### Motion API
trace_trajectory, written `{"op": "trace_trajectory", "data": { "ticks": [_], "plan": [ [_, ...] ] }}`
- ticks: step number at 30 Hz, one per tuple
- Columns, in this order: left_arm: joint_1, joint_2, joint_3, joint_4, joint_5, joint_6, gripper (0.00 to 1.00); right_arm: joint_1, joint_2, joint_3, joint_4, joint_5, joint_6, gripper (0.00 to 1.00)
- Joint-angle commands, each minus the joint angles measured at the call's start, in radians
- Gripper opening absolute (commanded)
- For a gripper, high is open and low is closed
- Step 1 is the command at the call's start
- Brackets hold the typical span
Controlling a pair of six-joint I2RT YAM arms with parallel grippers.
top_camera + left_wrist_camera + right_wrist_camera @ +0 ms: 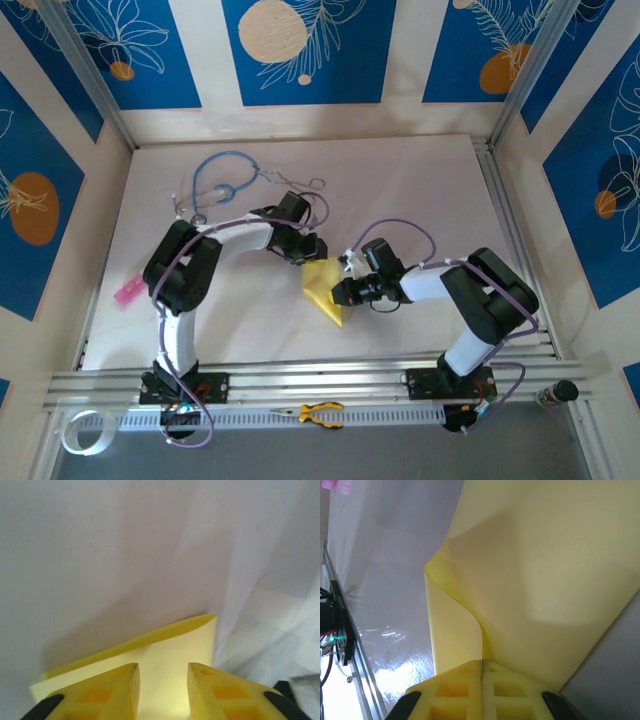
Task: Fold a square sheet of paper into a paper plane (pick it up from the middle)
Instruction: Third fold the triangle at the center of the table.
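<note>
Between my two grippers, near the middle of the table (pixel 420 190), lies the square sheet of paper (pixel 322 288), already doubled into a rough wedge with one layer curling up off the other. My right gripper (pixel 481 666) is pinched fully closed on the near-right edge of that sheet, its jaws meeting on the paper just where it bends upward. My left gripper (pixel 163 672) sits at the sheet's far edge with its jaws parted a modest way; paper shows in the gap, and I see nothing gripped. To crease well, I judge the right pinch should serve as a firm anchor while the left comes down flat on the raised layer and sweeps slowly along the fold line, since thin paper may skid or buckle on this smooth white surface. Left of the sheet lies a small pink object (pixel 128 292); beyond the sheet, a blue looped tube (pixel 222 178); nearer than the sheet, by the rail (pixel 400 380), yellow-handled pliers (pixel 320 413). Blue leaf-patterned panels (pixel 300 60) wall the cell.
</note>
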Motion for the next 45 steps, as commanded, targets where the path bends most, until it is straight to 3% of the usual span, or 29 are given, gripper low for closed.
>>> {"op": "trace_trajectory", "data": {
  "ticks": [1,5,9,14,25,36,41,45],
  "plan": [
    [-0.003,-0.107,0.010,-0.037,-0.101,0.000,0.34,-0.010,0.034,0.010,0.002,0.017,-0.006,0.02],
    [-0.003,-0.185,-0.069,0.004,-0.103,-0.042,0.32,-0.021,0.046,0.020,0.010,0.011,-0.001,0.02],
    [-0.005,-0.269,-0.201,0.138,-0.035,-0.134,0.18,-0.029,0.055,0.035,0.015,0.010,0.003,0.02],
    [-0.022,-0.345,-0.338,0.289,0.011,-0.237,0.09,-0.042,0.067,0.044,0.024,0.002,0.010,0.02],
    [-0.110,-0.352,-0.485,0.438,0.017,-0.365,0.06,-0.052,0.079,0.040,0.033,-0.012,0.013,0.02],
    [-0.212,-0.358,-0.588,0.515,-0.075,-0.491,0.04,-0.052,0.071,0.038,0.022,-0.012,0.004,0.02],
    [-0.228,-0.338,-0.675,0.703,-0.074,-0.569,0.05,-0.049,0.064,0.028,0.019,-0.005,0.001,0.02],
    [-0.232,-0.346,-0.697,0.741,-0.096,-0.587,0.06,-0.049,0.060,0.022,0.017,-0.001,-0.002,0.02]
  ]
}}
